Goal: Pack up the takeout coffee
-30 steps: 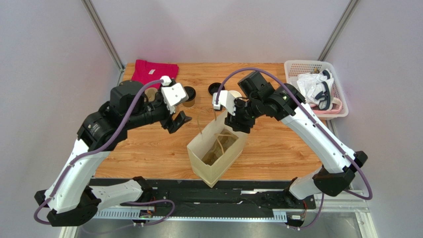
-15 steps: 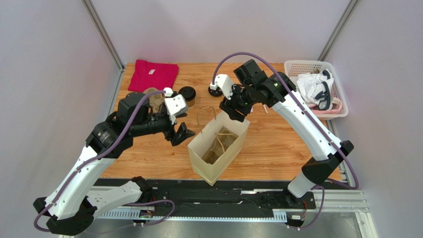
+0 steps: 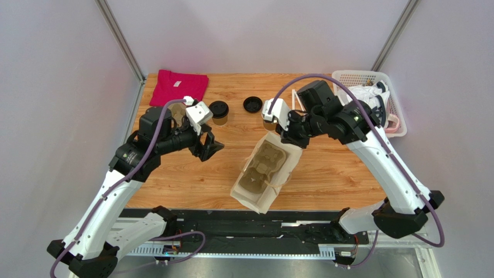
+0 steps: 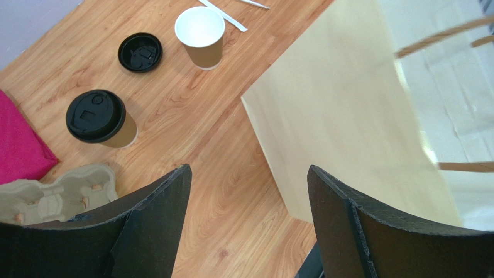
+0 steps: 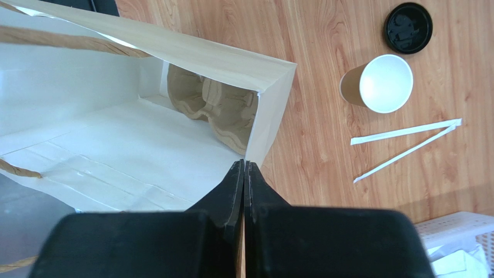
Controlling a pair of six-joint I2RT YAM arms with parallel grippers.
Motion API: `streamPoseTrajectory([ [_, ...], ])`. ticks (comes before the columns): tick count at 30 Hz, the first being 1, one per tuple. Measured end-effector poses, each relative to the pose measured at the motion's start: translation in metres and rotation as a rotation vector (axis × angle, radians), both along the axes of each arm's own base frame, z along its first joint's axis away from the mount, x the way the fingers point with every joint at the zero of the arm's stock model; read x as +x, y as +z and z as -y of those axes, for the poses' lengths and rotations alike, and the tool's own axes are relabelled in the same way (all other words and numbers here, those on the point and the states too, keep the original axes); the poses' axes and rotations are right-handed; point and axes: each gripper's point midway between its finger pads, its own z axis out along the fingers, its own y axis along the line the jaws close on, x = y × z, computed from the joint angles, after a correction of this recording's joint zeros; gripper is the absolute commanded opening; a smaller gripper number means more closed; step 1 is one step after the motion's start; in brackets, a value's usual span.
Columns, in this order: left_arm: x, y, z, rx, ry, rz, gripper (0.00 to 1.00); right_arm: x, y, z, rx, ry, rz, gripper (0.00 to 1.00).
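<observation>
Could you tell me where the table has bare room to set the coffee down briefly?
The table is bare front-left, between the left gripper and the paper bag, and front-right, between the bag and the right arm. Behind the bag it is crowded: takeout coffee, loose lid, open cup.

Left arm: is rising from its base at the near left, elbow bent high, forearm reaching inward to the right.
Left wrist: is tilting the tool downward and to the right.
Left tool (image 4: 248, 169): is hanging in the air with its two dark fingers (image 4: 156, 208) spread wide apart, gripping nothing.
Right arm: is arching up from its base at the near right, forearm reaching left.
Right wrist: is pointing the tool down and leftward.
Right tool (image 5: 244, 165): is pressing its fingers flat together, pinching the rim of the paper bag (image 3: 261, 174).
</observation>
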Motion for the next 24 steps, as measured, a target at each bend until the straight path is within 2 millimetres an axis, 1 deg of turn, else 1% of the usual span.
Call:
streamPoseTrajectory([
  [2, 0.003, -0.001, 0.002, 0.0, -0.007, 0.0, 0.81, -0.006, 0.002, 0.005, -0.003, 0.024, 0.018, 0.0],
  [5, 0.01, -0.006, 0.007, 0.01, -0.018, -0.01, 0.81, -0.001, -0.008, 0.002, -0.035, 0.044, 0.008, 0.0],
  [8, 0.019, -0.015, 0.01, 0.021, -0.025, -0.05, 0.81, 0.017, -0.032, -0.008, -0.094, 0.037, -0.046, 0.17],
  [9, 0.023, -0.017, 0.012, 0.023, -0.028, -0.064, 0.81, 0.026, -0.043, -0.009, -0.125, 0.023, -0.069, 0.38],
  [10, 0.026, -0.019, 0.013, 0.024, -0.031, -0.074, 0.81, 0.034, -0.054, -0.008, -0.155, 0.005, -0.09, 0.45],
  [12, 0.031, -0.021, 0.015, 0.026, -0.037, -0.088, 0.81, 0.05, -0.064, -0.006, -0.187, -0.041, -0.117, 0.51],
  [13, 0.031, -0.023, 0.016, 0.026, -0.041, -0.093, 0.81, 0.061, -0.064, -0.005, -0.191, -0.068, -0.118, 0.51],
  [14, 0.031, -0.023, 0.017, 0.025, -0.046, -0.096, 0.81, 0.07, -0.058, -0.005, -0.186, -0.088, -0.108, 0.51],
  [16, 0.031, -0.023, 0.017, 0.022, -0.053, -0.097, 0.81, 0.094, -0.031, -0.01, -0.128, -0.129, -0.032, 0.47],
  [17, 0.03, -0.022, 0.018, 0.019, -0.057, -0.097, 0.81, 0.101, -0.015, -0.011, -0.096, -0.143, 0.007, 0.43],
  [19, 0.031, -0.022, 0.019, 0.015, -0.06, -0.095, 0.8, 0.107, 0.017, -0.013, -0.024, -0.159, 0.082, 0.41],
  [21, 0.033, -0.022, 0.02, 0.011, -0.062, -0.095, 0.8, 0.101, 0.045, -0.014, 0.05, -0.151, 0.136, 0.39],
  [24, 0.034, -0.022, 0.021, 0.005, -0.065, -0.099, 0.8, 0.076, 0.069, -0.014, 0.115, -0.099, 0.166, 0.31],
])
